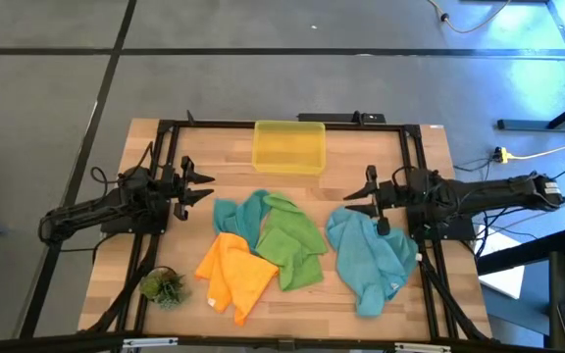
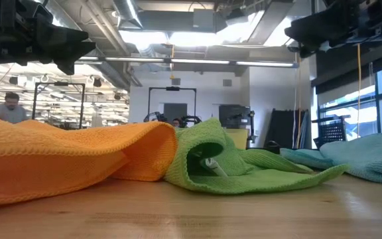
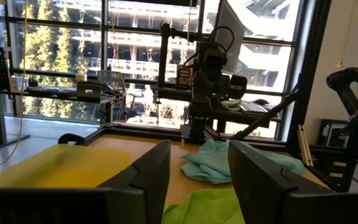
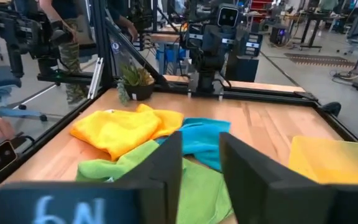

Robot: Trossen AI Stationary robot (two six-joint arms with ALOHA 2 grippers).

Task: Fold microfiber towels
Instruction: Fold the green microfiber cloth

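Four microfiber towels lie crumpled on the wooden table. A teal one (image 1: 235,216), a green one (image 1: 290,243) and an orange one (image 1: 233,273) overlap mid-table, the green partly over the teal. A second teal-blue one (image 1: 373,257) lies apart to the right. My left gripper (image 1: 204,186) hovers open, level, left of the pile. My right gripper (image 1: 351,200) hovers open, level, over the far left edge of the right-hand teal towel. In the right wrist view its fingers (image 4: 201,163) have nothing between them, and neither do the left gripper's fingers (image 3: 197,177) in the left wrist view.
A yellow translucent bin (image 1: 288,146) stands at the table's far middle. A small green plant tuft (image 1: 163,286) sits at the near left corner. A black frame (image 1: 415,147) runs around the table. Bare wood shows between the green towel and the right teal one.
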